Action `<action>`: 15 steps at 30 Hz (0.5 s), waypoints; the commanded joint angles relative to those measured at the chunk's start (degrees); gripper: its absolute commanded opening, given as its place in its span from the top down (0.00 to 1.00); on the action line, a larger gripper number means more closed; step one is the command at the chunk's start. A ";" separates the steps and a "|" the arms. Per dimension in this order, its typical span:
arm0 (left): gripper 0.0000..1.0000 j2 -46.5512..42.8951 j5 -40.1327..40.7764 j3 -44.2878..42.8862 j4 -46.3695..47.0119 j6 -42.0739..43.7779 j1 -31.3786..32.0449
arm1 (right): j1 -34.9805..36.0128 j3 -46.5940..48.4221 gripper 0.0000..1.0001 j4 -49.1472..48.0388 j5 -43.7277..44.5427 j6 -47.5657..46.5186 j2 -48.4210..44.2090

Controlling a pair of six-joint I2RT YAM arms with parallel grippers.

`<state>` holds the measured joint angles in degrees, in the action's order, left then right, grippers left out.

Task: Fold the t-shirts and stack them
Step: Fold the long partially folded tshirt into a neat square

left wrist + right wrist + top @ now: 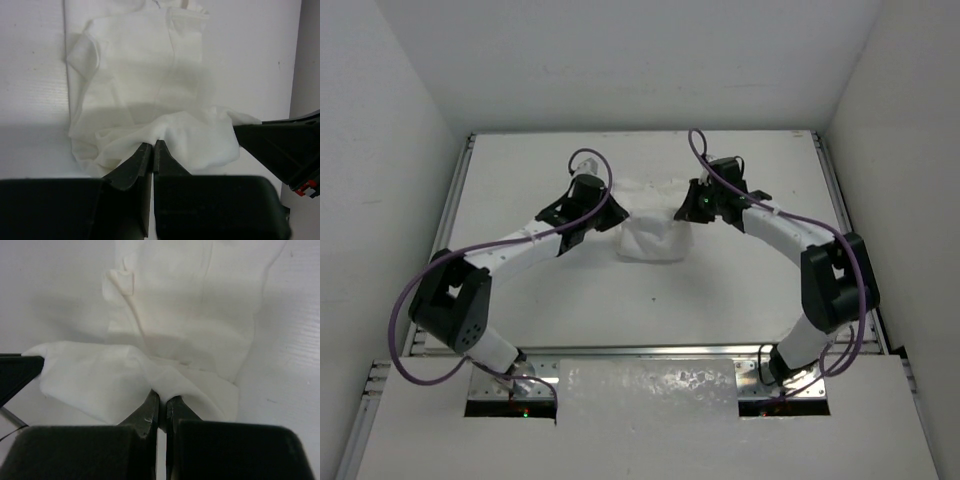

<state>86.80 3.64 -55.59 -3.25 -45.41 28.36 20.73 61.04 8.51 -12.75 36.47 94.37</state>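
Note:
The white t-shirt point(653, 222) lies partly folded at the middle of the table, between my two arms. My left gripper point(613, 212) is shut on the shirt's left edge; in the left wrist view its tips point(153, 146) pinch a bunched fold of the t-shirt point(145, 75). My right gripper point(686, 210) is shut on the shirt's right edge; in the right wrist view its tips point(162, 399) pinch a fold of the t-shirt point(190, 305). A flap of cloth hangs raised between the two grippers above the flat part.
The white table point(650, 290) is walled on the left, right and far sides. Metal rails point(455, 200) run along its left and right edges. Purple cables point(585, 158) loop above both arms.

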 commanded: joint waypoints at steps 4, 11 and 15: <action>1.00 6.26 0.58 -9.61 -0.09 3.13 -1.38 | -2.18 12.17 1.00 0.89 -3.15 -4.21 6.79; 1.00 4.61 1.19 -14.89 -2.46 5.41 -1.38 | -2.36 16.66 1.00 4.49 -4.74 -4.74 6.62; 1.00 1.18 -0.47 -13.58 -2.91 5.77 -1.38 | -2.28 13.24 1.00 3.71 -5.70 -4.65 3.02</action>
<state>92.58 3.86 -68.47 -7.16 -40.93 27.38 18.35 75.05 12.80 -16.53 32.71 101.82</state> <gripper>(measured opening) 0.010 0.003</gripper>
